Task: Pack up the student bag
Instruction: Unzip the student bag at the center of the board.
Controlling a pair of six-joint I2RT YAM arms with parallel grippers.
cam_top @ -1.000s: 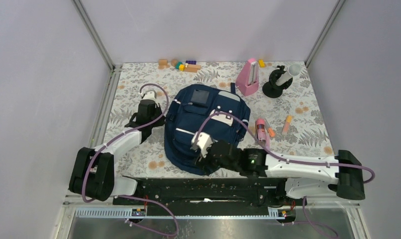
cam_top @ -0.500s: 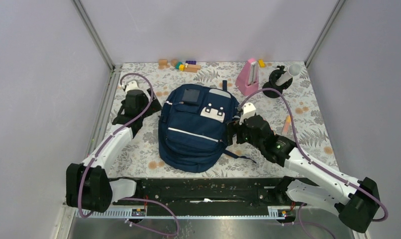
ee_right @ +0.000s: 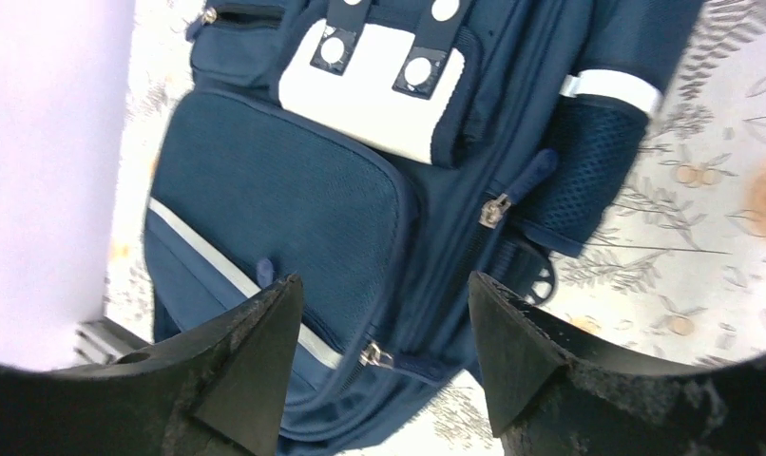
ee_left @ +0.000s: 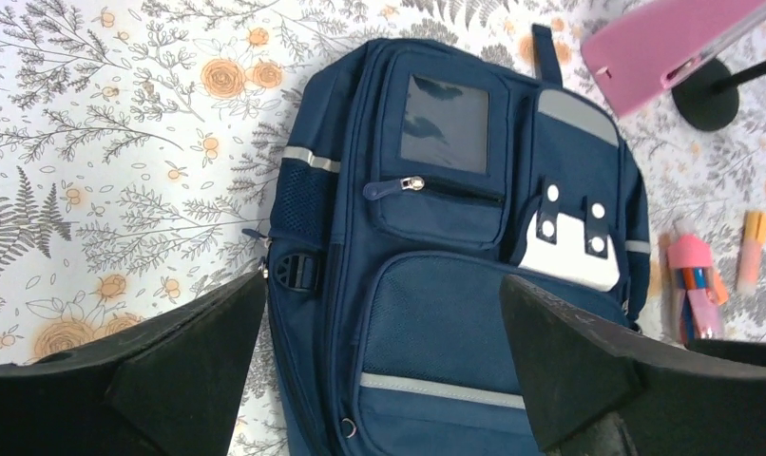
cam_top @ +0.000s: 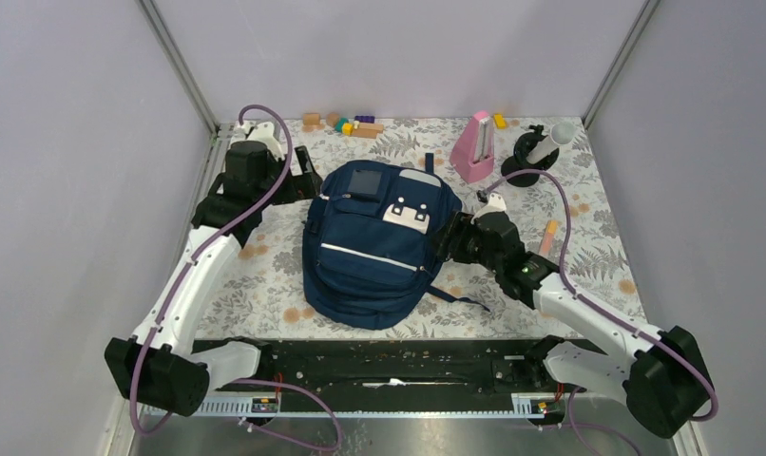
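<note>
The student bag (cam_top: pixel 370 252) lies flat in the middle of the table, navy with a white patch (cam_top: pixel 405 215) on its front pocket. Its zips look closed. My left gripper (cam_top: pixel 303 180) hovers at the bag's far left corner. In the left wrist view it (ee_left: pixel 381 285) stands wide open above the bag (ee_left: pixel 436 218), holding nothing. My right gripper (cam_top: pixel 452 239) is at the bag's right side. In the right wrist view it (ee_right: pixel 384 280) is open over the bag (ee_right: pixel 284 190), near a zip pull (ee_right: pixel 494 210).
A pink wedge-shaped object (cam_top: pixel 475 144) and a black stand (cam_top: pixel 531 157) sit at the back right. Coloured blocks (cam_top: pixel 346 123) lie along the back edge. A pink pencil case (ee_left: pixel 693 285) and an orange marker (cam_top: pixel 548 236) lie right of the bag.
My left gripper has opened and drawn back toward the far left corner. My right arm swung from the bag's near edge to its right side. The bag has settled flatter and slightly left.
</note>
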